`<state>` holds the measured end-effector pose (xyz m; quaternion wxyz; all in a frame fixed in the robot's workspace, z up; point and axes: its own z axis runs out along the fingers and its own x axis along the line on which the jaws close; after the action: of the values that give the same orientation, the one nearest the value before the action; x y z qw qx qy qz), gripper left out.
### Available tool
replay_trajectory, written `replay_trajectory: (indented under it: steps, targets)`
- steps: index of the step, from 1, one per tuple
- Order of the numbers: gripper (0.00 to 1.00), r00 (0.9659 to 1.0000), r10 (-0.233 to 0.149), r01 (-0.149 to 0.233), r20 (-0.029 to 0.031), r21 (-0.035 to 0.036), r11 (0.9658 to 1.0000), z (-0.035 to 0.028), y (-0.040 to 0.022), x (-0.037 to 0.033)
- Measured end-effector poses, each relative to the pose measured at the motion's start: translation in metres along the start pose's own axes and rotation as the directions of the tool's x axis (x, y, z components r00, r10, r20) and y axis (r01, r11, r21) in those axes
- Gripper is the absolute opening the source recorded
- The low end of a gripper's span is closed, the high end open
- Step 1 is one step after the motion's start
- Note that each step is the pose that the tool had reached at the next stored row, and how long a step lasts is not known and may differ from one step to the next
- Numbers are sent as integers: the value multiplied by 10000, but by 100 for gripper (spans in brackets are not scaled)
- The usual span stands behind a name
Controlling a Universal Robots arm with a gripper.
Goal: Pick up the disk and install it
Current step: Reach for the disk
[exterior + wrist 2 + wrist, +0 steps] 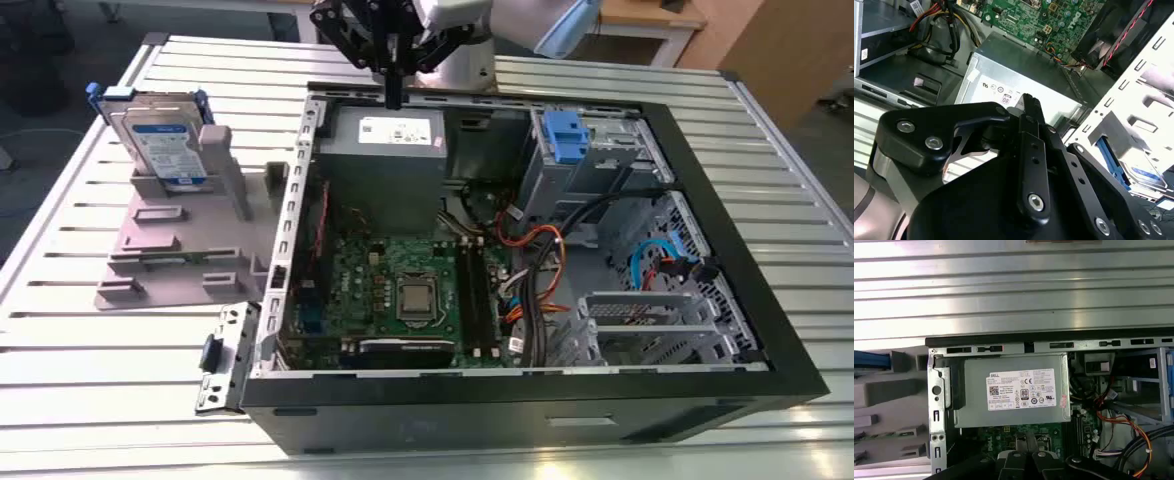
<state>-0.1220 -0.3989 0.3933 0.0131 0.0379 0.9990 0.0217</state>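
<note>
The gripper (394, 98) hangs over the case's (534, 398) far edge, jaws together on nothing; the disk (162, 146) stands upright in the stand (174, 252), exterior view's left.

Hand (394, 100) raised, pointing straight down, closed tight, holding nothing.

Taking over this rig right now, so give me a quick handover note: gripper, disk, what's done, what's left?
Gripper: shut, holding nothing, hanging above the power supply by the rim of the open computer case.
Disk: standing upright in the grey stand, outside the case on the exterior view's left.
Done: nothing yet; the disk is untouched.
Left: the pick-up and the install.
</note>
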Motion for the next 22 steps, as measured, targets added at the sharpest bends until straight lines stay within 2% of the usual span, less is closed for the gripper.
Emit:
replay_trajectory:
  steps: [4, 12, 22]
  targets:
    - [10, 10000, 0, 0, 0, 0, 10000, 0, 0, 2]
    - [10, 10000, 0, 0, 1, -1, 10000, -2, -6, 78]
    - [10, 10000, 1, -1, 0, 0, 10000, -3, -9, 123]
